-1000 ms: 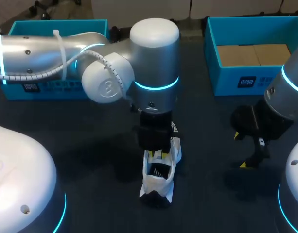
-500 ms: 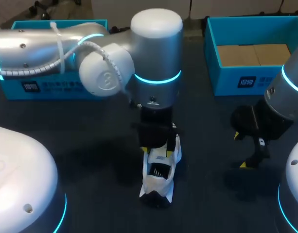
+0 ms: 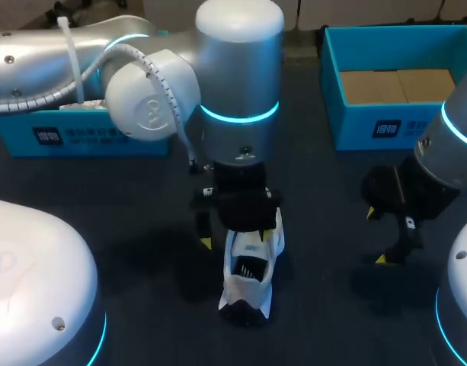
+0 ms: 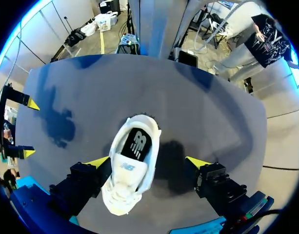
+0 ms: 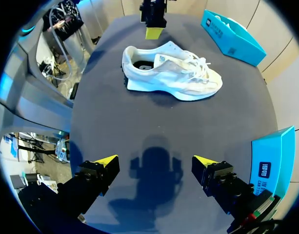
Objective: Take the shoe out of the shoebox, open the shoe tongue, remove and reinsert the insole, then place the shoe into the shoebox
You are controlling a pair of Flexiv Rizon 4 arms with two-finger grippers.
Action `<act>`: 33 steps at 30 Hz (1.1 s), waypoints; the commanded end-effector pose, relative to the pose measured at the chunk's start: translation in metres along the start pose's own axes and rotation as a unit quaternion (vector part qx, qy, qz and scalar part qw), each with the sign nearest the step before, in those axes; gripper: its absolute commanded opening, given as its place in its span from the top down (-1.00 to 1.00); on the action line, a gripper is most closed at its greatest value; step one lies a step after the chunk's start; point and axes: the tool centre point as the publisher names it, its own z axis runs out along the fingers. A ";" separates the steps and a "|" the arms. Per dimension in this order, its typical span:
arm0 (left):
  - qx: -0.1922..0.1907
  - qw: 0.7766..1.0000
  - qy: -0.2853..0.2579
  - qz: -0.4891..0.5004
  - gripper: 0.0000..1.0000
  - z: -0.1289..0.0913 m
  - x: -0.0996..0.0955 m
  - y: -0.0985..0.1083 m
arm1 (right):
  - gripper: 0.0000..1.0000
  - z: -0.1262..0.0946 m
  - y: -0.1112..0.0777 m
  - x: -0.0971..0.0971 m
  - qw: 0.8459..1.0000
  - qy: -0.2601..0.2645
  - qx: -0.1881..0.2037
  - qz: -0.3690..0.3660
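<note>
The left gripper (image 4: 148, 162) hangs spread over the far half of the shoe (image 5: 178, 80), blocking entry from above there. Bare table (image 3: 134, 229) lies open to its left, right and near side. The right gripper (image 5: 155, 160) stands well apart at right; the far-right shoebox (image 3: 401, 128) seems unblocked.

I can't read any text here. The right shoebox (image 3: 355, 131) has a small dark label (image 3: 391, 128) on its front wall, characters too small. The left shoebox (image 3: 151, 142) has a dark label on its front wall, illegible. On the shoe (image 4: 124, 187) I see a white logo mark on the dark insole (image 4: 138, 144) and a tiny tongue tab (image 4: 126, 165), letters unresolvable.
</note>
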 end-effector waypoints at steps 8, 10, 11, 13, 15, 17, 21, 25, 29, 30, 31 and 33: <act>0.029 0.972 -0.036 -0.230 -1.00 0.006 0.010 -0.023 | -1.00 0.001 -0.001 0.001 1.000 -0.001 0.000 0.000; 0.043 0.957 -0.045 -0.282 -1.00 0.004 0.014 -0.025 | -1.00 0.001 -0.001 0.001 1.000 -0.001 0.000 0.000; 0.040 0.954 -0.047 -0.294 -1.00 0.003 0.015 -0.026 | -1.00 0.001 -0.001 0.001 1.000 -0.001 0.000 0.000; 0.063 0.936 -0.051 -0.343 -1.00 0.003 0.017 -0.027 | -1.00 0.001 -0.001 0.001 1.000 -0.001 0.000 0.000; 0.047 0.919 -0.052 -0.388 -1.00 0.000 0.020 -0.030 | -1.00 0.001 -0.001 0.001 1.000 -0.001 0.000 0.000; 0.024 0.921 -0.036 -0.388 -1.00 -0.004 0.022 -0.033 | -1.00 0.001 -0.001 0.001 1.000 -0.001 0.000 0.000; 0.024 0.921 -0.036 -0.388 -1.00 -0.004 0.022 -0.033 | -1.00 0.001 -0.001 0.001 1.000 -0.001 0.000 0.000; 0.024 0.921 -0.036 -0.388 -1.00 -0.004 0.022 -0.033 | -1.00 0.001 -0.001 0.001 1.000 -0.001 0.000 0.000; 0.020 0.871 -0.016 -0.491 -1.00 0.010 0.009 -0.036 | -1.00 0.001 -0.001 0.001 1.000 -0.001 0.000 0.000; 0.008 0.857 -0.021 -0.514 -1.00 0.014 0.007 -0.039 | -1.00 0.001 -0.001 0.001 1.000 -0.001 0.000 0.000; 0.005 0.851 -0.021 -0.524 -1.00 0.016 0.007 -0.040 | -1.00 0.001 -0.001 0.001 1.000 -0.001 0.000 0.000; 0.010 0.845 -0.017 -0.534 -1.00 0.021 0.006 -0.046 | -1.00 0.001 -0.001 0.001 1.000 -0.001 0.000 0.000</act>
